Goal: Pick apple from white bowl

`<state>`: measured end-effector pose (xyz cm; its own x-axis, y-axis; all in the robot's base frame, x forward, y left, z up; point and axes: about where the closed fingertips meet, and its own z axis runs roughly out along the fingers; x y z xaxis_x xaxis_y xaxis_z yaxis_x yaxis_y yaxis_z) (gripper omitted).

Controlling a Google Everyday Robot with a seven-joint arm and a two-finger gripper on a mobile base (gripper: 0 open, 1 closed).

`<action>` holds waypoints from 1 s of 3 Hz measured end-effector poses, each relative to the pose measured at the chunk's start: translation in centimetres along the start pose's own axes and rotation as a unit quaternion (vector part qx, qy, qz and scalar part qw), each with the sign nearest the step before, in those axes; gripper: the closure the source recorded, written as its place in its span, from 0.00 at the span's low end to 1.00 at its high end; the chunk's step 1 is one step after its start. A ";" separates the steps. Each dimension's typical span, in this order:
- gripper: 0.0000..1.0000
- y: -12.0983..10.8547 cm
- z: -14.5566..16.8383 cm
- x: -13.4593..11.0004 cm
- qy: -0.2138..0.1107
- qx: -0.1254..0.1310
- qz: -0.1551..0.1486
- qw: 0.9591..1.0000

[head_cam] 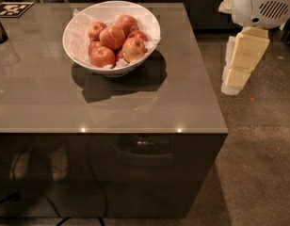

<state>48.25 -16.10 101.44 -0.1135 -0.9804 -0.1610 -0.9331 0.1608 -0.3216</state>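
Pincer (233,83) — spread unclear — beyond the table (135,108) edge, well apart from white bowl (73,45) and apple (112,36).

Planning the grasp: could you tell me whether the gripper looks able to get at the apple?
Likely yes. The gripper hangs off the table's right edge, apart from the bowl; the apple lies atop the pile, uncovered, so a way in from above looks free.

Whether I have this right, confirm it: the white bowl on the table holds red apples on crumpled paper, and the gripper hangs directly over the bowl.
Not right. The gripper is not over the white bowl. It hangs beyond the table's right edge, above the floor, as the camera view shows. The rest stands: the bowl on the table holds red apples on crumpled paper.
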 end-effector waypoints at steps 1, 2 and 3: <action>0.00 -1.1 0.3 -2.1 -0.024 -0.003 -0.014 1.000; 0.00 -4.6 -0.8 -7.8 -0.053 -0.003 -0.056 0.997; 0.00 -8.2 -2.2 -14.5 -0.082 0.026 -0.106 0.991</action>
<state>56.83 -3.44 108.45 0.1443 -0.9619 -0.2323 -0.9106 -0.0372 -0.4116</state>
